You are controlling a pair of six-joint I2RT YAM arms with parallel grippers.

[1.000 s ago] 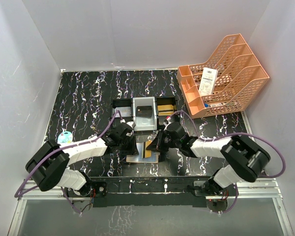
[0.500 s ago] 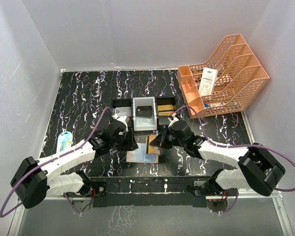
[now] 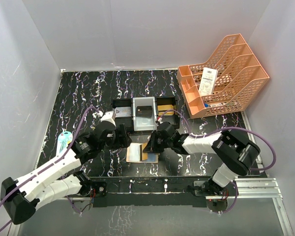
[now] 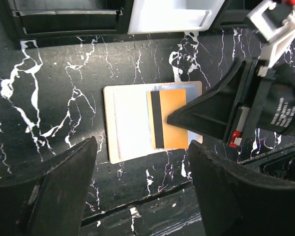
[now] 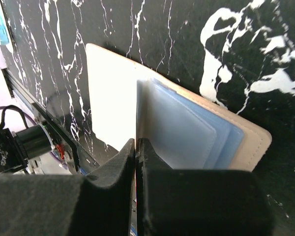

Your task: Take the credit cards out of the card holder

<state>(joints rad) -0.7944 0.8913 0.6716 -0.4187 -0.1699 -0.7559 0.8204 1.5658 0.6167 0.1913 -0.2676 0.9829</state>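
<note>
My right gripper point(image 4: 174, 118) is clenched on a thin, glossy gold card point(image 4: 173, 102) with a black stripe. The card lies at the 3 o'clock side of the open tan card holder point(image 4: 130, 123), which is flat with smooth pale-blue slots. My left gripper point(image 4: 142, 196) hangs above, spread wide.

A black, white-veined table point(image 3: 88, 93) is enclosed on three sides by white walls point(image 3: 137, 34); an orange file rack point(image 3: 231, 83) is placed at its far right corner.
</note>
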